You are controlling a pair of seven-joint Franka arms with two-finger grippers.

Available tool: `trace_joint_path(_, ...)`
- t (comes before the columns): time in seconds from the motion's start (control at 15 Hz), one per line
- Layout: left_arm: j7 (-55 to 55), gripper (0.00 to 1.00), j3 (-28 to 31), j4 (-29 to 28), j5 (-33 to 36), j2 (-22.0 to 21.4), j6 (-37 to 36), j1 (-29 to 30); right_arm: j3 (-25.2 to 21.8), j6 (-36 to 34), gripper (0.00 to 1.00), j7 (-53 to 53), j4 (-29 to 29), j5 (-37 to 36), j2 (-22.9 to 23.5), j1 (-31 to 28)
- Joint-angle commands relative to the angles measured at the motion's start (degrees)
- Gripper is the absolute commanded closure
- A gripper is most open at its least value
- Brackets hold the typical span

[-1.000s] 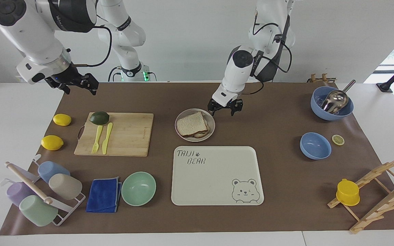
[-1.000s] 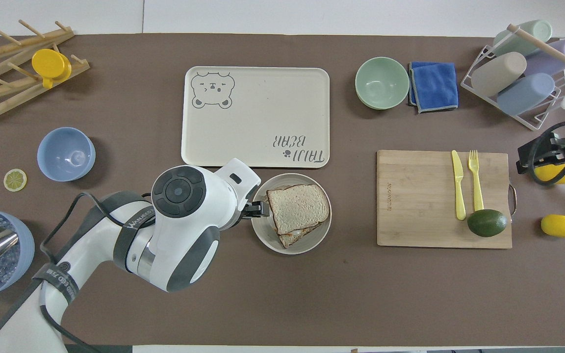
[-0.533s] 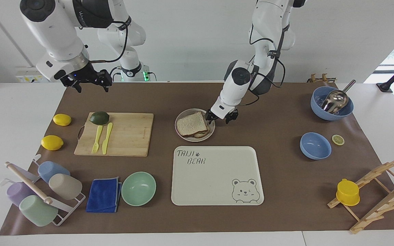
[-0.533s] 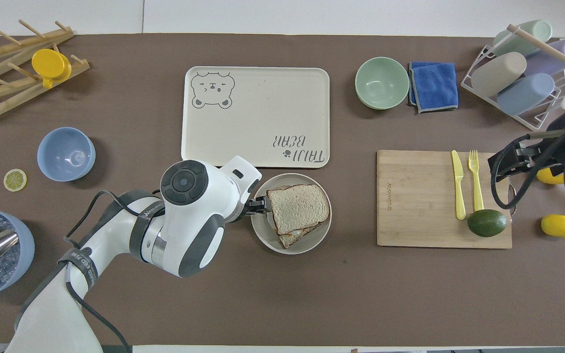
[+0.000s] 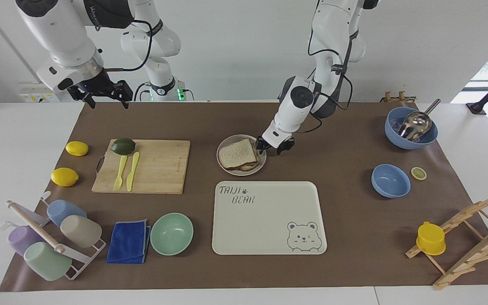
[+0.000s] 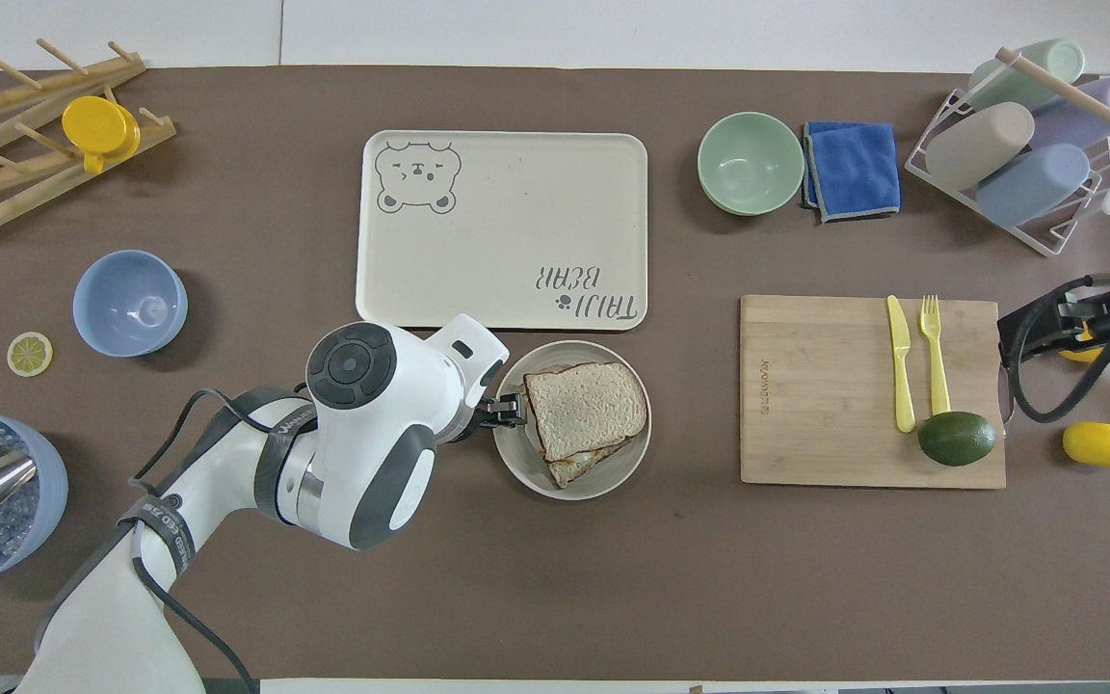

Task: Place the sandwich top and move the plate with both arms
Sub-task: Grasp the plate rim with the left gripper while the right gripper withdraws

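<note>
Two black fingers of the left gripper are spread and straddle the rim of the small round beige-grey plate at its edge toward the left arm's end of the table, one finger over the dish and one outside it. That stance reads as preparation to pinch the rim, so the plate can be carried. On the plate lies the sandwich top, a squarish light-brown slice with darker crust, resting askew over a lower slice whose corner peeks out beneath; the first part of the task looks done.

Just beside the plate, farther from the robots, sits the cream rectangular tray with a bear drawing, bare and a likely destination. Toward the right arm's end of the table lies the bamboo cutting board, carrying a yellow fork, a yellow knife and a dark green avocado.

Raised high over the table's edge at the right arm's end, about midway between its front and back, hangs the right gripper, spread and holding nothing. It must yet come across to take the plate's free rim for a shared lift.
</note>
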Motion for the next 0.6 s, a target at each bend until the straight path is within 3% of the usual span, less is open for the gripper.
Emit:
trace_joint_path(0.0, 1.57, 0.31, 0.22, -1.49, -3.06, -0.46, 2.07, -0.40, -0.10, 1.96, 0.00, -1.48, -0.75, 0.60, -0.37, -0.44)
trace_joint_path(0.13, 1.31, 0.43, 0.22, -1.83, -3.59, -0.46, 3.03, -1.10, -0.10, 1.88, 0.00, -1.48, -0.75, 0.60, -0.37, -0.44)
trace_joint_path(0.4, 1.22, 0.54, 0.22, -2.80, -3.59, -0.37, 4.44, -1.37, -0.79, 2.57, 0.00, -1.13, -0.83, 0.60, -0.37, -1.23)
trace_joint_path(0.53, 1.31, 0.64, 0.22, -3.07, -3.68, -0.19, 4.62, -1.55, -2.90, 3.11, 0.00, -1.48, -0.92, 0.78, -0.37, -1.23)
